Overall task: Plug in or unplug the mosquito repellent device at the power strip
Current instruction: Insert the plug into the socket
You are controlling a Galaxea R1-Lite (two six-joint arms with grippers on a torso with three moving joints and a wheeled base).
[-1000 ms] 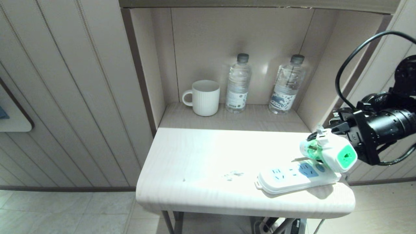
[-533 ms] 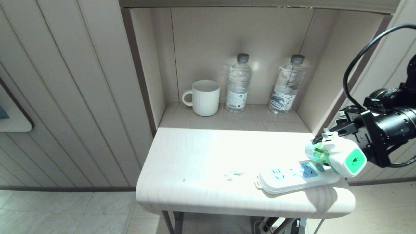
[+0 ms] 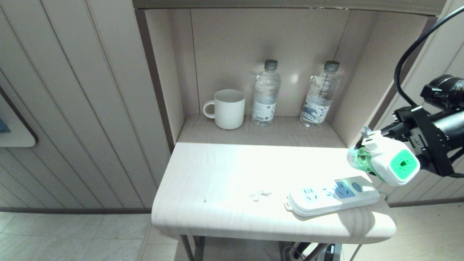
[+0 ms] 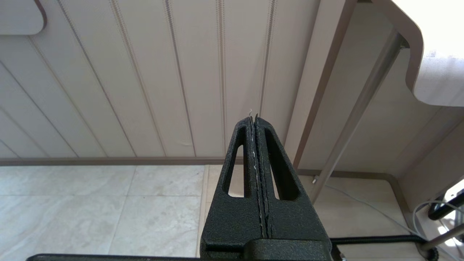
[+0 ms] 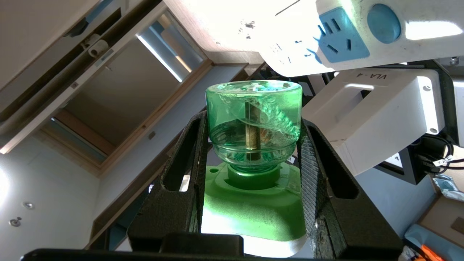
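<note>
Where the pale wood-grain worktop (image 3: 224,188) juts from a panelled wall (image 3: 83,108), the power strip (image 3: 331,197) lies near its right end, sockets up. Behind, a niche holds a mug (image 3: 228,108) and two water bottles (image 3: 265,93). The right pincer (image 3: 377,152), partly cut off at the frame edge, is clamped on the mosquito repellent device (image 3: 386,163), held above the strip, clear of it. The left pincer (image 4: 255,145), fingers pressed together, hangs below the worktop.

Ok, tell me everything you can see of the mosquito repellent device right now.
The mosquito repellent device has a white rounded plastic head with a green centre and a translucent green liquid bottle. It is tilted in the air, clear of the power strip, past its right end. The right gripper is clamped on the head.
</note>
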